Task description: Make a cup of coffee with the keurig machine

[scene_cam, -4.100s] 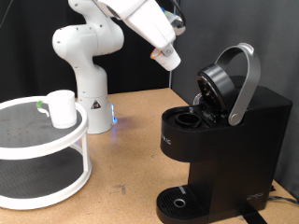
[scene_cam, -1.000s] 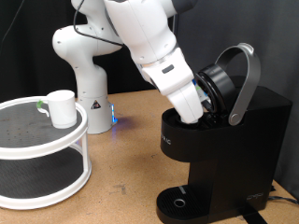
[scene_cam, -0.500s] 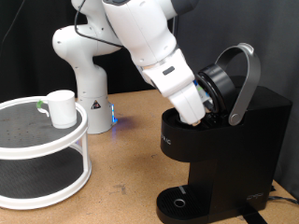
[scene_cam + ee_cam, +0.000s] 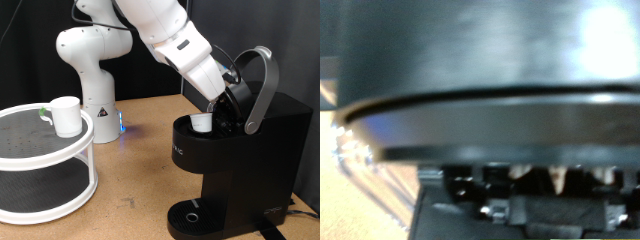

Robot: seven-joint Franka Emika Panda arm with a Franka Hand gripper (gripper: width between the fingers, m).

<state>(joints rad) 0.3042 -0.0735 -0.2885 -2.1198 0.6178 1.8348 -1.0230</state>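
The black keurig machine (image 4: 245, 150) stands at the exterior view's right with its rounded lid (image 4: 238, 90) hinged open and its silver-grey handle (image 4: 262, 85) raised. A small white pod (image 4: 203, 122) sits in the open brew chamber. My gripper (image 4: 222, 100) hangs just above the pod, close against the lid; its fingertips are lost against the black lid. The plain white cup (image 4: 66, 115) stands on the top of a white round two-tier shelf (image 4: 40, 150) at the left. The wrist view is blurred and filled by the machine's black lid (image 4: 480, 70).
The robot's white base (image 4: 95, 70) stands at the back, behind the shelf. The machine's round drip tray (image 4: 190, 215) is bare. Bare wooden tabletop (image 4: 135, 160) lies between the shelf and the machine.
The arm has lifted up and back out of the brew chamber. The small white pod now shows sitting in the chamber, where the hand covered it before.
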